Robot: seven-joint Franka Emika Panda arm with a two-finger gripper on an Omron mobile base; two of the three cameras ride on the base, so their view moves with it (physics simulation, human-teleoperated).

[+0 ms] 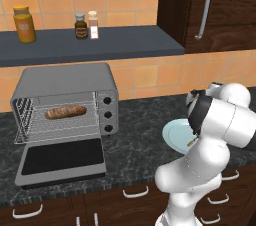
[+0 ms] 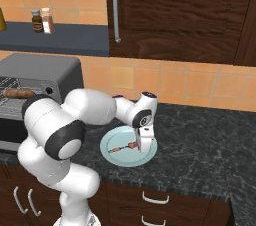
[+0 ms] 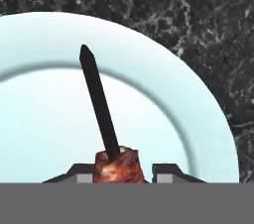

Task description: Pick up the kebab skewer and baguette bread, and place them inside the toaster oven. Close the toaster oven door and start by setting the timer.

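dark marbled stone counter [image 2: 210, 140], round pale-blue plate [image 3: 198, 104], gripper [image 3: 121, 172] clamped on chunky kebab skewer [image 3: 101, 104]

Toaster oven door [image 1: 61, 160] down, mouth open; baguette bread [image 1: 65, 112] occupies rack, room beside seemingly free.

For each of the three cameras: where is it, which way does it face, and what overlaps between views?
Left base view: behind the arm's left, facing forward and down at the toaster oven, its toaster oven door open, the baguette bread on the rack; white arm lower right.
Right base view: behind the arm's right, facing the plate; arm lower left, gripper down at the kebab skewer.
Hand view: on the hand, looking down; fingertips flank the skewer's meat.
Shared: plate and skewer in right base and hand views; oven and baguette in both base views.
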